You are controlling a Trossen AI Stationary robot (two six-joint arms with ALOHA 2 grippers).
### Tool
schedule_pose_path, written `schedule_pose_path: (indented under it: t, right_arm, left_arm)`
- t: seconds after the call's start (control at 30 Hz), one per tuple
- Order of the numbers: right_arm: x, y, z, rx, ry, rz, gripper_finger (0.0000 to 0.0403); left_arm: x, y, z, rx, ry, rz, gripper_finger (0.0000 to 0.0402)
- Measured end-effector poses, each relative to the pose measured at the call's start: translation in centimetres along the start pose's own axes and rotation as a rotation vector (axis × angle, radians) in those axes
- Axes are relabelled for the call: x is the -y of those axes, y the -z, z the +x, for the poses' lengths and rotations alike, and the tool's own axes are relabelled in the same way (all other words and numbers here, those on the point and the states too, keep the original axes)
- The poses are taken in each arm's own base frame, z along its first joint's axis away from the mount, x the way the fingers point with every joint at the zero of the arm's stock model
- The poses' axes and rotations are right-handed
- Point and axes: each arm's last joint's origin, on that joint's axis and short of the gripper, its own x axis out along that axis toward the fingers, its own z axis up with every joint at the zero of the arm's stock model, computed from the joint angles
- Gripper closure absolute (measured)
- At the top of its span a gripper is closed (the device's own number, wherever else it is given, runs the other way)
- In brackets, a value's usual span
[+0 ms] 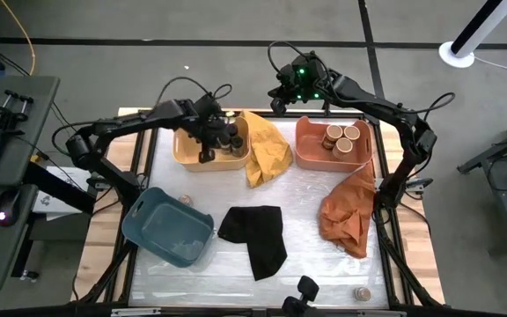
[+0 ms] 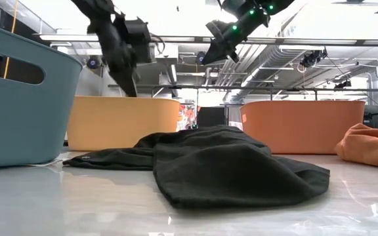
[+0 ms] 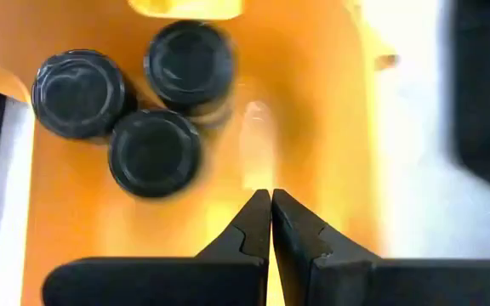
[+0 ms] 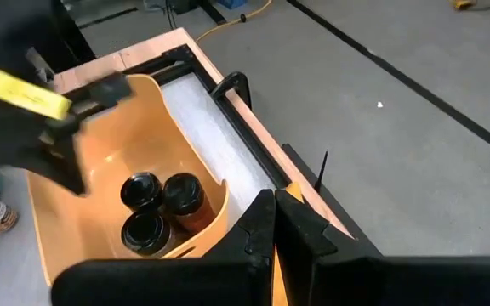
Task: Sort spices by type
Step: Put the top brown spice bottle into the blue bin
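Overhead, the pale glossy worktop (image 1: 306,233) with its wooden edge sits on a grey floor, a desk with a keyboard and mouse off to one side; the level view shows ceiling lights and pipework in the room behind. On the worktop lie a black cloth (image 1: 255,236), a yellow cloth (image 1: 267,148) and a rust-orange cloth (image 1: 347,214), along with a blue plastic tray (image 1: 167,227).

The left gripper (image 3: 270,212) hangs inside the yellow plastic tray (image 1: 187,155), its fingers pressed together and holding nothing, near three small black-lidded spice jars (image 3: 147,102) clustered in a corner of that tray. The right gripper (image 4: 275,223) hovers above the worktop's far edge, between the two far trays, likewise closed and empty. Several tan-lidded spice jars (image 1: 341,139) stand together in the coral plastic tray (image 1: 311,150). Another small jar (image 1: 361,293) rests alone near the worktop's front edge.

No label can be read.
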Motion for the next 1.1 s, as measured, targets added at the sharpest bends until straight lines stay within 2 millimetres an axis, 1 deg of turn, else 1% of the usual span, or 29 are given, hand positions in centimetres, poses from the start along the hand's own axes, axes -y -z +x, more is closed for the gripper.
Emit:
schedule_pose_path:
  t: [0.1,0.17,0.23,0.3,0.4,0.5,0.67,0.77,0.83,0.93,1.0,1.1]
  right_arm:
    - [0.0,-0.3,0.0,0.026,0.000,-0.009,0.0403]
    - [0.0,-0.4,0.0,0.044,0.000,-0.012,0.0403]
    - [0.0,-0.5,0.0,0.049,0.000,-0.013,0.0403]
    - [0.0,-0.5,0.0,0.049,0.000,-0.013,0.0403]
    - [0.0,-0.4,0.0,0.044,0.000,-0.015,0.0403]
    - [-0.1,-0.3,0.0,0.033,-0.029,-0.052,0.0403]
    - [-0.3,0.1,0.0,-0.002,-0.095,-0.120,0.0403]
    - [-0.4,0.1,0.0,0.000,-0.148,-0.173,0.0403]
    - [-0.5,0.1,0.0,0.005,-0.175,-0.196,0.0403]
    - [-0.6,0.1,-0.1,0.005,-0.210,-0.180,0.0403]
    - [-0.8,0.2,-0.1,-0.007,-0.234,-0.134,0.0403]
    - [-1.5,0.6,0.0,-0.049,-0.289,-0.075,0.0403]
  left_arm:
    - [0.7,-0.1,-3.3,0.024,0.036,-0.054,0.0401]
    - [1.3,0.4,-5.2,0.056,0.027,-0.135,0.0401]
    - [2.5,1.5,-6.4,0.063,0.031,-0.238,0.0401]
    - [4.0,2.8,-6.9,0.022,0.046,-0.365,0.0401]
    - [6.9,5.0,-7.1,-0.074,0.047,-0.543,0.0401]
    - [9.6,6.4,-7.2,-0.124,-0.007,-0.714,0.0401]
    - [12.9,7.2,-7.2,-0.142,-0.096,-1.007,0.0401]
    - [14.5,7.3,-6.7,-0.182,-0.157,-1.126,0.0401]
    - [15.1,7.2,-6.3,-0.189,-0.196,-1.147,0.0401]
    - [15.5,6.9,-5.6,-0.177,-0.256,-1.149,0.0395]
    - [15.5,6.6,-5.0,-0.200,-0.280,-1.132,0.0379]
    - [15.6,6.2,-3.8,-0.250,-0.305,-1.056,0.0339]
